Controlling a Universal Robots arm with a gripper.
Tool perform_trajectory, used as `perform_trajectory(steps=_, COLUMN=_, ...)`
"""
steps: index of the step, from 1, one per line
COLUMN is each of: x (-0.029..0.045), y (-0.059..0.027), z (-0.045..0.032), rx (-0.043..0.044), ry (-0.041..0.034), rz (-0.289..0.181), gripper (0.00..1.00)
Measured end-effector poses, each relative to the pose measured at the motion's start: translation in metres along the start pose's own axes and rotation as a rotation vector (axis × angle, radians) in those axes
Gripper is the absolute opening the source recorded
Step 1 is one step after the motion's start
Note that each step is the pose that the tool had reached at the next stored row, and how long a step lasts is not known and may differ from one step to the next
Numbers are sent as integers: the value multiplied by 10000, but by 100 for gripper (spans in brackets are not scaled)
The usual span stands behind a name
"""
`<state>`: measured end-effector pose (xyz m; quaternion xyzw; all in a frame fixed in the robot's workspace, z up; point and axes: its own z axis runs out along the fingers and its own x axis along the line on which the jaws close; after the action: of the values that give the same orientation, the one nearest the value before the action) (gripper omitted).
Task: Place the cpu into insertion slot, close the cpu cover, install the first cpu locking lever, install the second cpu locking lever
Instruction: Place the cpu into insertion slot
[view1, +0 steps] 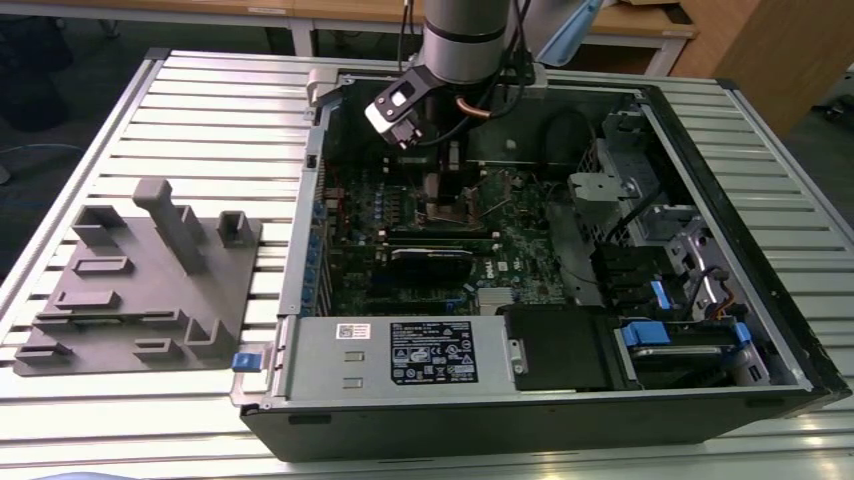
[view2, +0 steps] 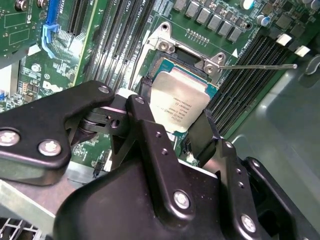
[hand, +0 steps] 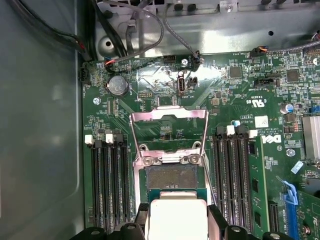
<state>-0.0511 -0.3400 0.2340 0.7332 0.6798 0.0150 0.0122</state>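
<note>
The exterior view looks down from high on the whole computer case, while both wrist views sit close above the cpu.

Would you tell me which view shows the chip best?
The second wrist view: the chip shows most of its silver top, held in the pincer. The first wrist view cuts it off; in the exterior view the arm hides it.

The cpu, a flat square chip with a dull silver top, is gripped at two opposite edges over the insertion slot. The slot's contact field is left partly uncovered on its far side. The cpu cover, a thin silver frame, is swung open at the slot's far side. One thin wire locking lever is seen unlatched, sticking out sideways.
</note>
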Motion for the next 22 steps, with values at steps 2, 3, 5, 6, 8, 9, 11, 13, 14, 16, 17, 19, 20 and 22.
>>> perform_trajectory(steps=2, x=0, y=-1, z=20, rx=1, ry=-1, rz=0, gripper=54)
perform_trajectory(steps=3, x=0, y=-2, z=29, rx=0, ry=-1, rz=0, gripper=54)
perform_trajectory(steps=5, x=0, y=-3, z=41, rx=0, ry=-1, rz=0, gripper=54)
perform_trajectory(steps=6, x=-1, y=-4, z=43, rx=1, ry=-2, rz=0, gripper=54)
perform_trajectory(steps=8, x=-1, y=-4, z=44, rx=2, ry=-3, rz=0, gripper=54)
perform_trajectory(steps=9, x=0, y=-4, z=44, rx=1, ry=-2, rz=1, gripper=54)
perform_trajectory(steps=11, x=0, y=-4, z=48, rx=0, ry=1, rz=0, gripper=54)
perform_trajectory(steps=13, x=0, y=-5, z=53, rx=0, ry=0, rz=2, gripper=54)
perform_trajectory(steps=14, x=2, y=-6, z=56, rx=0, ry=-1, rz=2, gripper=54)
perform_trajectory(steps=16, x=11, y=-8, z=61, rx=0, ry=-1, rz=1, gripper=54)
perform_trajectory(steps=17, x=16, y=-8, z=64, rx=0, ry=-1, rz=1, gripper=54)
perform_trajectory(steps=19, x=25, y=-10, z=71, rx=0, ry=0, rz=1, gripper=54)
perform_trajectory(steps=20, x=28, y=-10, z=76, rx=-1, ry=1, rz=0, gripper=54)
perform_trajectory(steps=22, x=30, y=-10, z=94, rx=0, ry=-1, rz=-1, gripper=54)
